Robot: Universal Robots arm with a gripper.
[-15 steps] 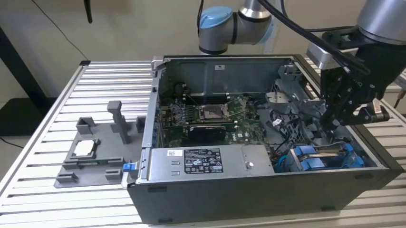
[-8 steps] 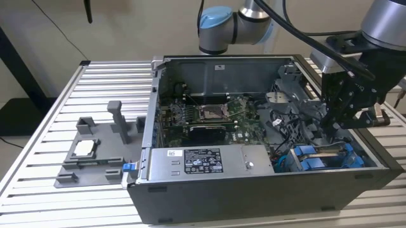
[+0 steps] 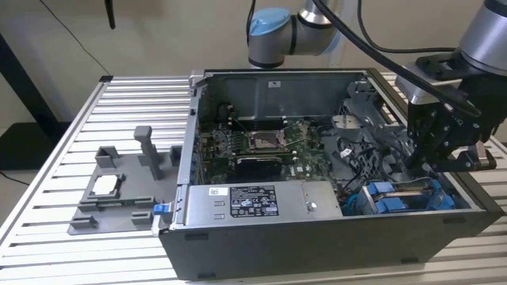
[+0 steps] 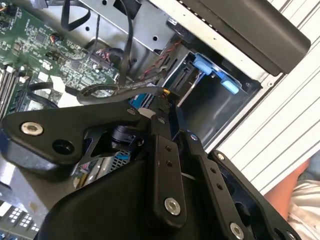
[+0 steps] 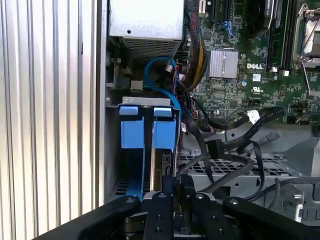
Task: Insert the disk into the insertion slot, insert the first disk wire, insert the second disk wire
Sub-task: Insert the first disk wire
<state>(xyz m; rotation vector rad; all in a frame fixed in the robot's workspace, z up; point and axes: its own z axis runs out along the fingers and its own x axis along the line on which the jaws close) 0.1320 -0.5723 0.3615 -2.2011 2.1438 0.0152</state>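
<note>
Black gripper [image 5: 175, 181] sits closest to the lens in both wrist views. It hangs inside the open dark-grey computer case [image 3: 317, 249], just above the narrow grey metal insertion slot [image 5: 145, 101]. Fingers [image 4: 167, 150] clenched close together; something seems to be pinched between them. Flat silver-grey disk in bright blue plastic carrier bracket [image 5: 164, 134] sits inside the slot, just beside a second blue carrier [image 5: 132, 131]. Loose black cables [image 5: 235, 170] lie near the slot. One flat black connector [image 5: 212, 148] among them is unattached, apart from the disk. Green motherboard [image 3: 269, 142] lies beyond. Case stands on ribbed aluminium table [image 3: 135, 101].
</note>
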